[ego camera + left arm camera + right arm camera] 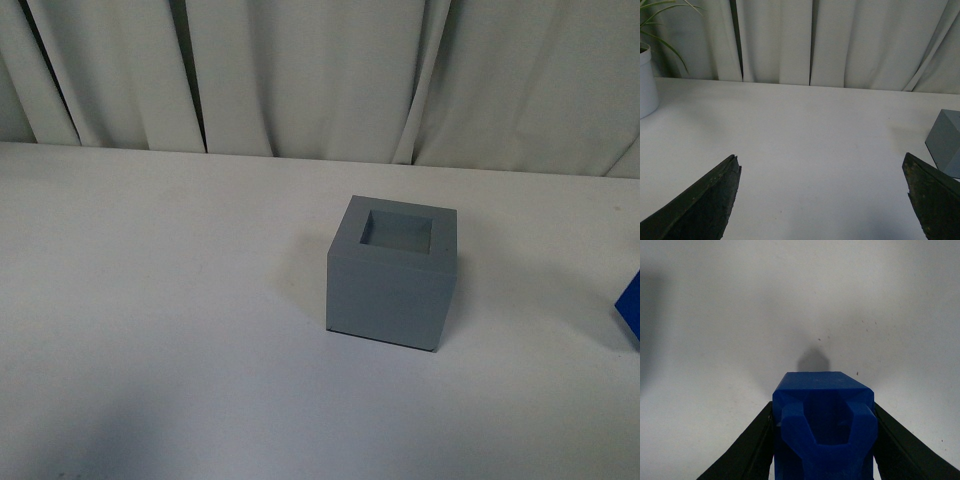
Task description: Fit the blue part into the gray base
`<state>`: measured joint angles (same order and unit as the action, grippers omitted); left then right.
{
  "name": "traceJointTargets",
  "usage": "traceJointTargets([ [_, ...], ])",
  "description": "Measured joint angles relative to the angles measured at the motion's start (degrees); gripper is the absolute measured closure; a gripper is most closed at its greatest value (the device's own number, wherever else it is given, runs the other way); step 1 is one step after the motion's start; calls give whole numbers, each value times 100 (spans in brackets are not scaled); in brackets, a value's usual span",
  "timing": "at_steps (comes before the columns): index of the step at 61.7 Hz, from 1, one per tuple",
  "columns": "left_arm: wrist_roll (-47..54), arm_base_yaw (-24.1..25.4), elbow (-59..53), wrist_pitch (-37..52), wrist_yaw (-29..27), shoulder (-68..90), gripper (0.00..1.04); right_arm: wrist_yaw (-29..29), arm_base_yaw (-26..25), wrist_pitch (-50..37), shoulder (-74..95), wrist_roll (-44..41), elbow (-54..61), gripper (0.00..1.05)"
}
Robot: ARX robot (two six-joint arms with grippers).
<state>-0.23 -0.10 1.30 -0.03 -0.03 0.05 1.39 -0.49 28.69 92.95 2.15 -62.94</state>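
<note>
We saw a white table [150,330] backed by a pale curtain [300,70]. The gray base [393,272] stood upright near the table's middle, its square recess facing up. The blue part [822,430] was far to the right, well apart from the base, and the right gripper [824,440] clamped its sides between black fingers. Our left gripper [821,162] hung above bare table, jaws spread wide, holding nothing.

The base [392,290] is seen as plain matte blue-gray, the part [824,435] as bright blue. The table [150,320] and pot [645,85] are white, the curtain [300,70] off-white. Black is shown by the left fingers [705,202] and right fingers [747,450].
</note>
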Motion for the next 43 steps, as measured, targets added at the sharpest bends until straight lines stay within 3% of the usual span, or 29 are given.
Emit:
traceJointTargets([
  [14,0,0,0,0,0,0,6,1047,52,479,-236,-772,-809,57],
  [27,0,0,0,0,0,0,6,1910,271,1231,-251,-2041,-1738,58],
  [43,0,0,0,0,0,0,6,2468,645,2146,0,-3493,-2802,58],
])
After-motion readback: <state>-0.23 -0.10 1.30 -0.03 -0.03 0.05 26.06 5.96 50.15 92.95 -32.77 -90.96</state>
